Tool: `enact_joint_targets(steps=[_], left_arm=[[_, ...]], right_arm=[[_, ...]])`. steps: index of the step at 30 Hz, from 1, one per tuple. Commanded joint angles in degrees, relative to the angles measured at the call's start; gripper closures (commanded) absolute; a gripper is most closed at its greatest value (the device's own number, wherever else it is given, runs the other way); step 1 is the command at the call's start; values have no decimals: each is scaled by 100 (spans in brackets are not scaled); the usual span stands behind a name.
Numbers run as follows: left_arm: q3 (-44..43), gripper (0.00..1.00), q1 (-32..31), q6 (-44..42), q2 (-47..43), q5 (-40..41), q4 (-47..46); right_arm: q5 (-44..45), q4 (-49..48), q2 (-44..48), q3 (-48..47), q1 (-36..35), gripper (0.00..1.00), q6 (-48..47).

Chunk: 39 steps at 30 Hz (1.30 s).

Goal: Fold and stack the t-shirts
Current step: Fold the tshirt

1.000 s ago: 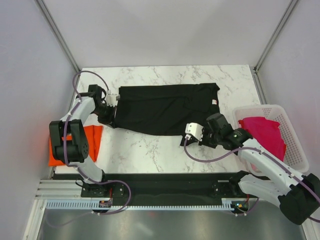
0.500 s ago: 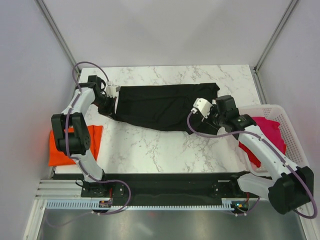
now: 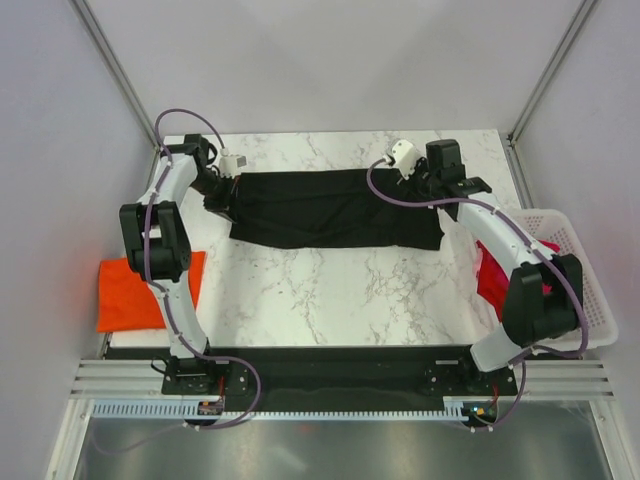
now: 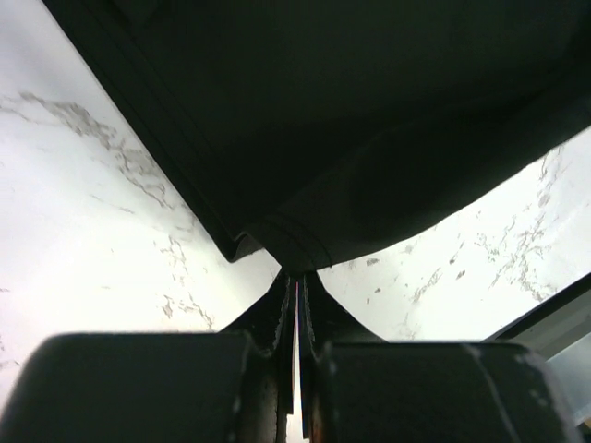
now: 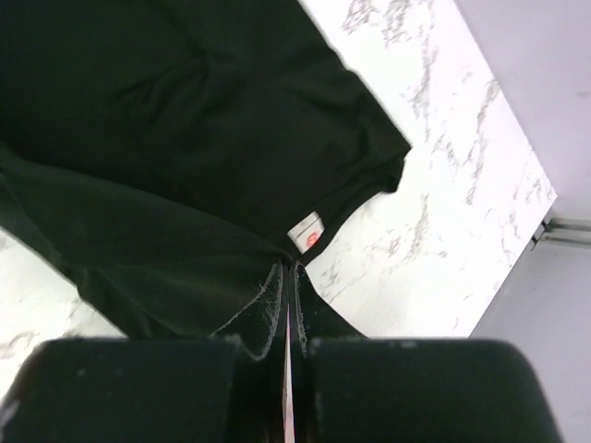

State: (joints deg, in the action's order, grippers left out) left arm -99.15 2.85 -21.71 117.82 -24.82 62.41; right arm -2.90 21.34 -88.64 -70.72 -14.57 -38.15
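Black t-shirt point(image 3: 330, 208) is lying as a long folded band across the far part of the marble table point(image 3: 330, 290). Left gripper point(image 4: 295, 281) is clamped on its left-end hem, right gripper point(image 5: 288, 272) pinching the right end by the neck label point(image 5: 307, 231). Orange t-shirt point(image 3: 125, 295) at the near-left edge, magenta t-shirt point(image 3: 488, 282) in the white basket point(image 3: 600, 312)

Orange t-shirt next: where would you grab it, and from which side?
Pinch the orange t-shirt at its edge toward the table's middle, coming straight down with the left gripper, once that lets go of the black t-shirt. The orange one lies flat at the table's left edge, so probably only a hem there gives something to close on.
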Motion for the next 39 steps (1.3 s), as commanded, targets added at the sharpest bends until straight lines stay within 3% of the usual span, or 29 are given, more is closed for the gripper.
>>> enact_joint_targets(steps=[1,17,29,35,37,39], left_arm=[[-595,98,-21,-175,319,-181,359],[-1651,98,40,-17,1208,205,421],[-2028,98,31,167,1296,188,245],[-2266,83,14,194,1516,276,236],[-2275,72,22,273,1464,363,201],[-2179,67,31,352,1341,538,105]], right_arm=[[70,-385,-460,-731,147,100,229],[158,-438,-2578,-2587,270,100,317],[246,-438,-2729,-2684,270,100,291],[254,-429,-2790,-2737,270,100,326],[254,-429,-2825,-2763,270,100,335],[402,-429,-2860,-2842,270,100,439]])
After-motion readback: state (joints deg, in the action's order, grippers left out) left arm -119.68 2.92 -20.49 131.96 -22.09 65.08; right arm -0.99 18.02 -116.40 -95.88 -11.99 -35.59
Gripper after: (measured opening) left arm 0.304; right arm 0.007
